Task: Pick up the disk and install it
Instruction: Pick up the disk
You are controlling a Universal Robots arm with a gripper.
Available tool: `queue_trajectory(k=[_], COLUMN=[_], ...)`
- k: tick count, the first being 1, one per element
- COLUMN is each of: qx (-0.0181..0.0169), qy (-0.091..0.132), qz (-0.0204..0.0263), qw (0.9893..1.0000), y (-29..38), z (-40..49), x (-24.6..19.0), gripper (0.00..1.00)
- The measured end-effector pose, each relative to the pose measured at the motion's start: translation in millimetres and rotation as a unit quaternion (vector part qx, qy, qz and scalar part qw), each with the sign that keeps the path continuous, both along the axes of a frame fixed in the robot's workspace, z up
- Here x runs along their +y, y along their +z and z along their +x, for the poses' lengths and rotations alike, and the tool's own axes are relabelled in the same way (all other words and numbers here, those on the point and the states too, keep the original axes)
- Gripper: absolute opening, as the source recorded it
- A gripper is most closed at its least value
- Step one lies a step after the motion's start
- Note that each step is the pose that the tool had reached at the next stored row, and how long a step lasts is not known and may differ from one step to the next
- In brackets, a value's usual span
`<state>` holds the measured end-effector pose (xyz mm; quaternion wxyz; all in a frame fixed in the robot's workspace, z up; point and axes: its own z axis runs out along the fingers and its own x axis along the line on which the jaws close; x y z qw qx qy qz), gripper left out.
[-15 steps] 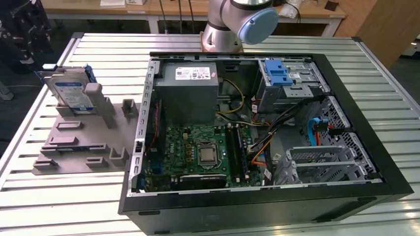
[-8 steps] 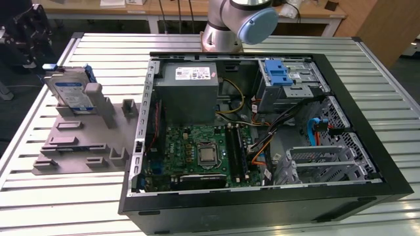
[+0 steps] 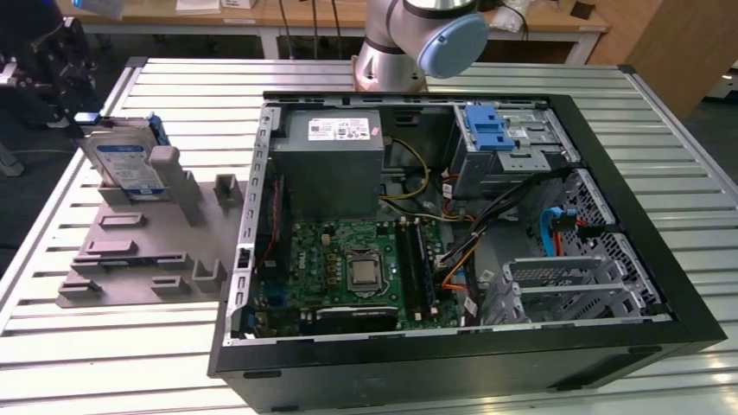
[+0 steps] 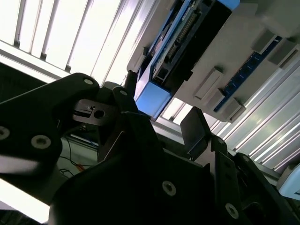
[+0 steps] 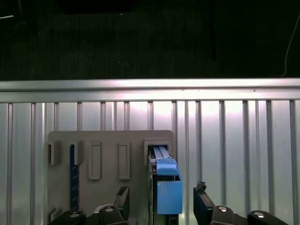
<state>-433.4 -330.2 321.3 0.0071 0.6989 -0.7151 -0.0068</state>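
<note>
Jaws wide apart, gripper (image 5: 161, 190) straddling disk (image 5: 168, 199), gap ea. side.

The tabletop (image 3: 554, 78) is a pale metal surface of long parallel slats with dark grooves between them, framed by a plain rail at its edges. Towards the exterior view's left, a flat grey holder plate (image 3: 127, 259) with raised blocks and slots lies directly on the slats. It is just beside the open black computer case (image 3: 461, 363), which lies on its side over the middle and the exterior view's right. The arm's base (image 3: 386, 69) stands at the far edge, behind the case. The disk (image 3: 124, 164) stands upright in a slot at the plate's far end. Bare slats show along the near edge and at both far corners.
</note>
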Motion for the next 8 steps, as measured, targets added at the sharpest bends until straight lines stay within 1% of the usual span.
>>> queue_trajectory(k=[6,7,8], qx=[-0.001,-0.0011,-0.0012], qy=[0.0,0.0,0.0], qz=[0.0,0.0,0.0], qw=[1.0,1.0,1.0], y=[-7.6,-9.0,-10.3], z=[-3.2,-3.4,-3.6], x=[0.0,0.0,0.0], gripper=[0.63,0.56,0.56])
